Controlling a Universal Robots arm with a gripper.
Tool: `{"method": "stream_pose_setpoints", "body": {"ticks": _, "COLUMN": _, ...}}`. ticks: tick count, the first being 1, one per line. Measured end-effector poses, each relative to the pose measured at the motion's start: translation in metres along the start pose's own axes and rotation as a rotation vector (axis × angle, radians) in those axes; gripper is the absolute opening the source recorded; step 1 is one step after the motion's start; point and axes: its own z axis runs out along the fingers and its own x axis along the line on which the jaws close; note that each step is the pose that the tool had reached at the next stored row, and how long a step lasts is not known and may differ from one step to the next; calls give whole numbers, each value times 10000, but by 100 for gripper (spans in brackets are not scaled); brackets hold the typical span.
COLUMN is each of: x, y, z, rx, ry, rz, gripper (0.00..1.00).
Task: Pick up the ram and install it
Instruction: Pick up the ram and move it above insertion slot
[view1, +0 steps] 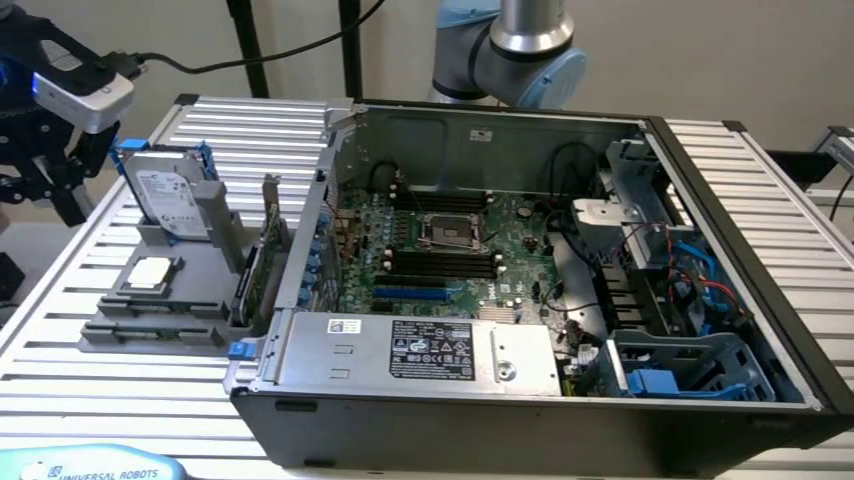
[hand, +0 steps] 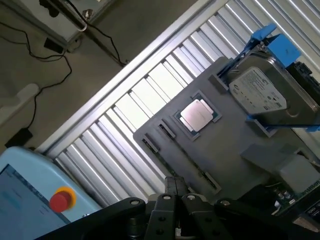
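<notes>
My gripper hangs above the table's edge at the exterior view's left, beside the grey parts holder. In the wrist view its fingertips press together with nothing between them. The ram looks like a thin strip standing on edge between two clips in the holder's front slot, just ahead of the fingertips. The open computer case lies to the exterior view's right. Its motherboard has black memory slots below the processor socket.
On the holder stand a silver hard drive in a blue frame, a processor chip and a green expansion card next to the case wall. A teach pendant with a red button lies near the table's front.
</notes>
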Motion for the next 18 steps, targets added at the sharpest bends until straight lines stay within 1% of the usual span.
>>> {"method": "stream_pose_setpoints", "body": {"ticks": 5, "x": -1, "y": -1, "z": 24, "rx": 80, "ry": 30, "rz": -912, "gripper": 11}}
{"method": "stream_pose_setpoints", "body": {"ticks": 14, "x": -3, "y": -3, "z": 55, "rx": 211, "ry": 19, "rz": -2454, "gripper": 11}}
{"method": "stream_pose_setpoints", "body": {"ticks": 18, "x": -4, "y": -3, "z": 69, "rx": 279, "ry": -37, "rz": -2974, "gripper": 11}}
